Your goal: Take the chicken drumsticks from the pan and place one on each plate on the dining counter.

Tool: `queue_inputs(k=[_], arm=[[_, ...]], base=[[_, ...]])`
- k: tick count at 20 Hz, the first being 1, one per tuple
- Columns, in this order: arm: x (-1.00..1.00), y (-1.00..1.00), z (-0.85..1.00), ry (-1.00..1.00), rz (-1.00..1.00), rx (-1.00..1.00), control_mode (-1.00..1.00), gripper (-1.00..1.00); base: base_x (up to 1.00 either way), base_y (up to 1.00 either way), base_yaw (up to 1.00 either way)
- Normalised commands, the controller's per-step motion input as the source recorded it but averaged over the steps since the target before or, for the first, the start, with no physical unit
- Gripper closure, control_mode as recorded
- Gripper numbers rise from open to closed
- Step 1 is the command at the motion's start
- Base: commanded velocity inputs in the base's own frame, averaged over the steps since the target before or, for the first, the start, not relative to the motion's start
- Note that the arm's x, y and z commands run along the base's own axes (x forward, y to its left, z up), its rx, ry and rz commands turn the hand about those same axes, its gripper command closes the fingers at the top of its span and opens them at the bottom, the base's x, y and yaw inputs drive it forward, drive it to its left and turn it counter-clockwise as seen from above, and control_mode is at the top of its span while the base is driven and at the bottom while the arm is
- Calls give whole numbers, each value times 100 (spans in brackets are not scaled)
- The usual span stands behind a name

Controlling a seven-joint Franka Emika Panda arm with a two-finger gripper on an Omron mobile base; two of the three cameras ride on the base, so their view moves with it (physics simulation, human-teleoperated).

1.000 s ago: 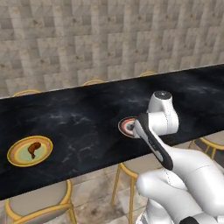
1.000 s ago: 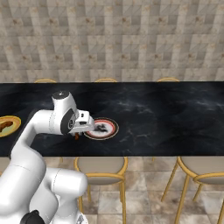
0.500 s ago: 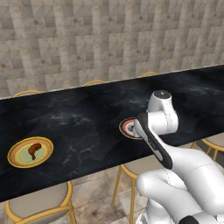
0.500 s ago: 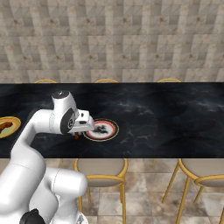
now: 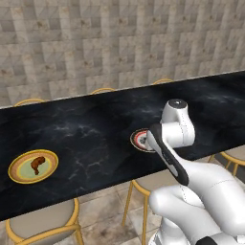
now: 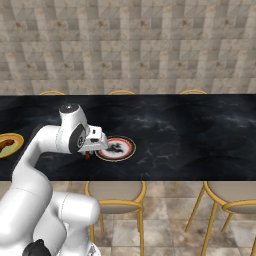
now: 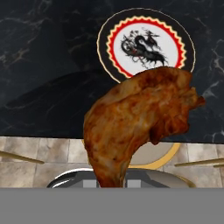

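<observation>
Item: long black marble desk with faint white veins (image 5: 95, 134), glossy, carrying two plates well apart. Item: round flat plate with yellow-orange rim and pale green centre (image 5: 33, 166), at the 9 o'clock end of the left base view; one small orange-brown club-shaped drumstick (image 5: 37, 164) lies on it, so this half of the task reads as done. Item: round flat plate with red-brown rim and white centre bearing a dark printed figure (image 6: 115, 148); nothing lies on it. Item: second orange-brown drumstick (image 7: 138, 118), large in the hand view, thin end down at 6 o'clock, thick end toward 1 o'clock, overlapping the lower rim of the red-brown plate in that view. Item: white arm's two-finger jaws (image 6: 89, 153), closed on this drumstick, of which a small brown tip (image 6: 88, 155) hangs below the hand at the near edge of the desk, just beside the plate at its 9 o'clock in the right base view. Remaining, by judgement: carry the meat over the plate's centre, lower it, release. Also present: round beige stools with yellow frames (image 6: 115, 190) under the desk edge.
</observation>
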Motion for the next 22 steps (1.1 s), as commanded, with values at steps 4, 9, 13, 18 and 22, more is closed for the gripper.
queue_inputs(k=[4,9,13,18,22], arm=[[0,0,0,0,0,0,100,100],[7,-5,0,0,0,1,-100,100],[58,-25,0,2,1,3,-100,100],[76,-9,0,0,0,0,-100,100],[69,-3,-10,0,0,0,-100,100]], base=[[0,0,0],[5,-12,2],[0,0,0],[0,0,0],[0,0,0]])
